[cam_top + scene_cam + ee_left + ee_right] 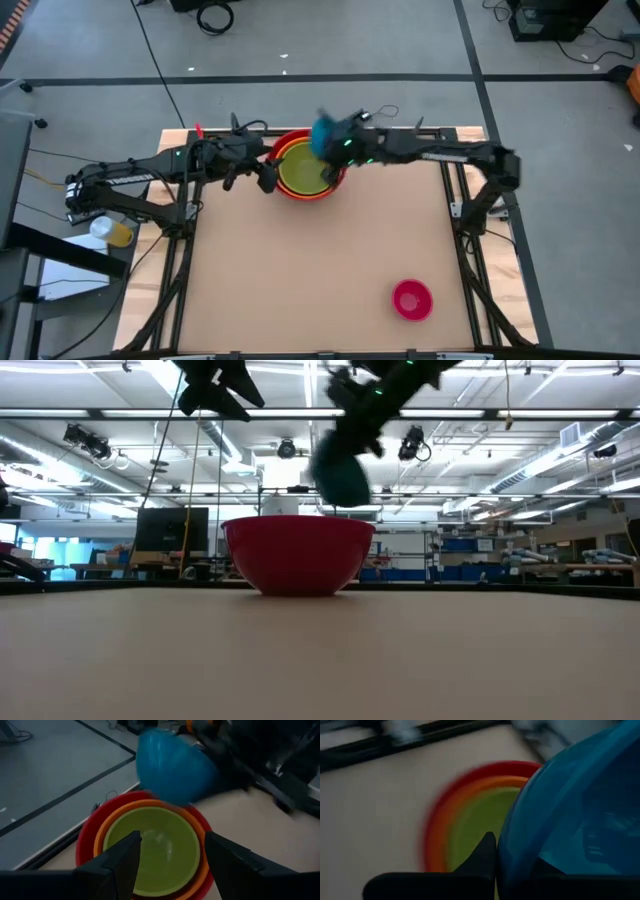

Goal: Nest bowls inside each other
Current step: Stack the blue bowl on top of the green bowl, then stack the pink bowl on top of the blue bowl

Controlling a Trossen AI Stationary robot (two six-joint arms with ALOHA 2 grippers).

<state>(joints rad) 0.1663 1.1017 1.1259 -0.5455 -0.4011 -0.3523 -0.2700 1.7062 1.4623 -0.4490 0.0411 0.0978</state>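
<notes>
A red bowl (296,139) stands on the table at the far middle, with an orange bowl (102,832) and a yellow-green bowl (303,170) nested in it. A blue bowl (324,131) hangs tilted above the stack's far right rim, with my right gripper (515,862) shut on it. My left gripper (170,865) hovers open over the stack's left side, holding nothing. A small magenta pink bowl (412,299) sits upright on its base near the table's near right corner. My right gripper holds the blue bowl by its rim wall (507,855): one finger (486,851) is outside the bowl, and the other shows dimly through the wall from inside. It comes slanting down from the table's right. The bowl is lifted clear above the red bowl (297,553) and tilted.
The table's frame rails (470,260) run along its left and right edges. A broad bare stretch of tabletop (300,270) lies between the stack and the near edge. A yellow-capped object (112,231) sits off the table at the left.
</notes>
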